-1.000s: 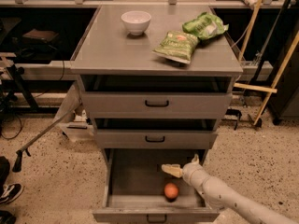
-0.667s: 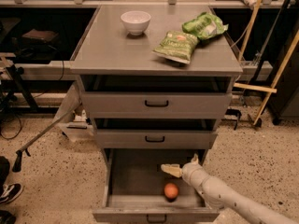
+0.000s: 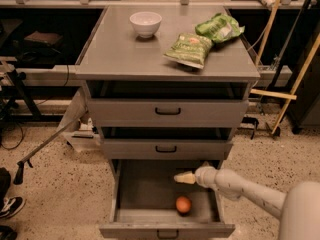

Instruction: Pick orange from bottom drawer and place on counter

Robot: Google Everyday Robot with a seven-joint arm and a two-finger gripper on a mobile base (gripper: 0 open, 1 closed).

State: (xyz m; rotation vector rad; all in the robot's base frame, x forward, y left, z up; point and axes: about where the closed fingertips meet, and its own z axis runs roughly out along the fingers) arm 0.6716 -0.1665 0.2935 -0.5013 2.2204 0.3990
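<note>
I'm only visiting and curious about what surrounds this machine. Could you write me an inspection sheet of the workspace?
Surface: counter, flat grey cabinet top.
Job's things: orange lies in the pulled-out bottom drawer, near its front.
Clutter: white bowl and two green crisp bags on the counter.
Grippers: gripper inside the bottom drawer, above the orange, apart from it.
Cables: black cable on the floor at left.
Surroundings: speckled floor; wooden poles at right; shoe at left.
</note>
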